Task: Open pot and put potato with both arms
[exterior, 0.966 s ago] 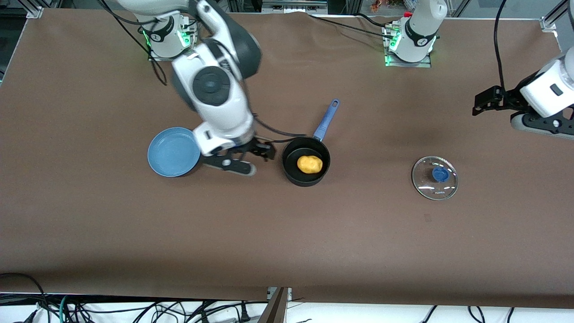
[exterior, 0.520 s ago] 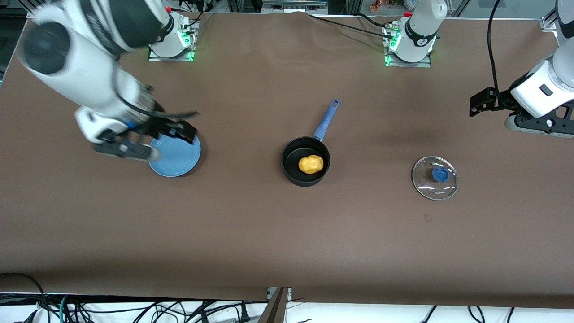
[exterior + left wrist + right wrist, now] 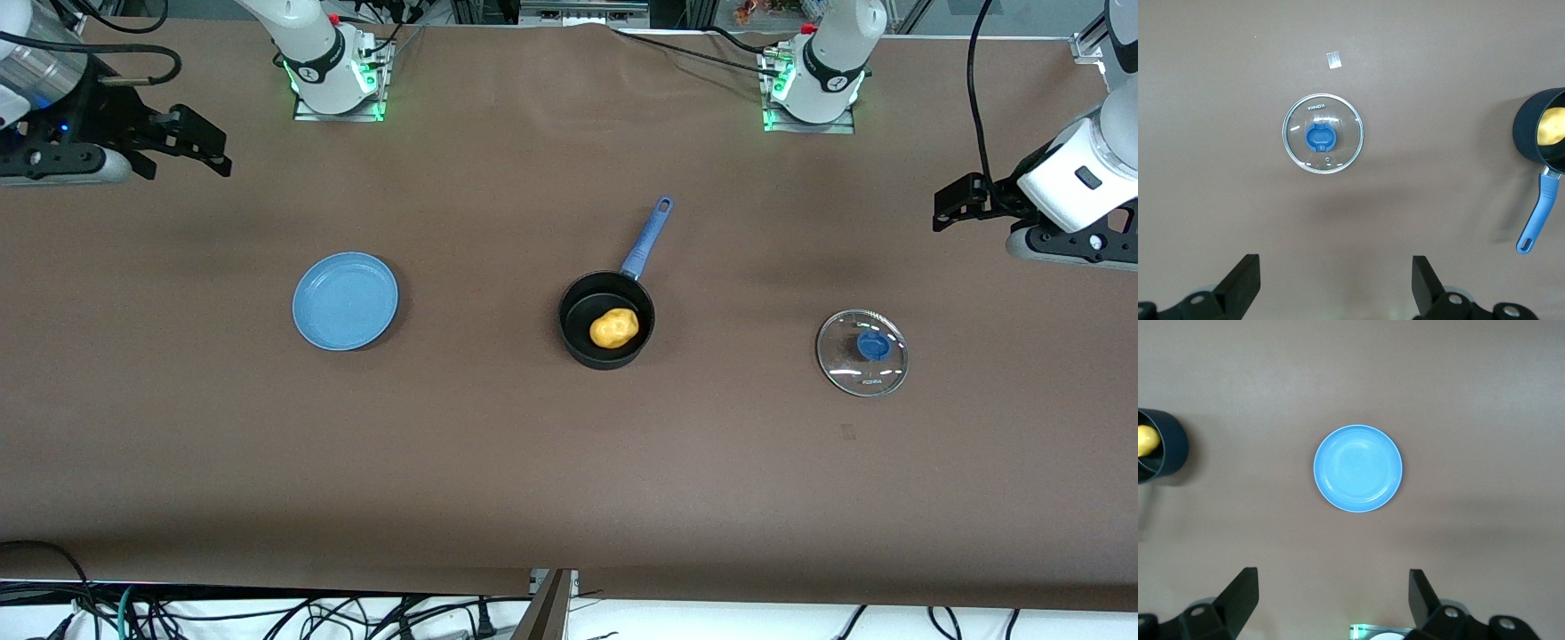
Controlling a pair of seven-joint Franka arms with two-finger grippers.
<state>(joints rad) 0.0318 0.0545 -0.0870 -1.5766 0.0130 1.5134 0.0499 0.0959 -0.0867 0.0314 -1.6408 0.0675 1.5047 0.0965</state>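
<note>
Spanning the whole frame, the brown counter (image 3: 498, 462) carries everything. At the frame's upper left edge the right claw (image 3: 191, 142) hangs above the counter, fingers spread and empty; at the upper right edge the left claw (image 3: 965, 200) hangs likewise, fingers apart and empty. Mid-frame sits the pot (image 3: 606, 331), uncovered, blue handle angled toward the top, with the potato (image 3: 614, 327) inside. Toward the right arm's end lies the blue plate (image 3: 345, 300); toward the left arm's end, the glass lid (image 3: 862, 352).
</note>
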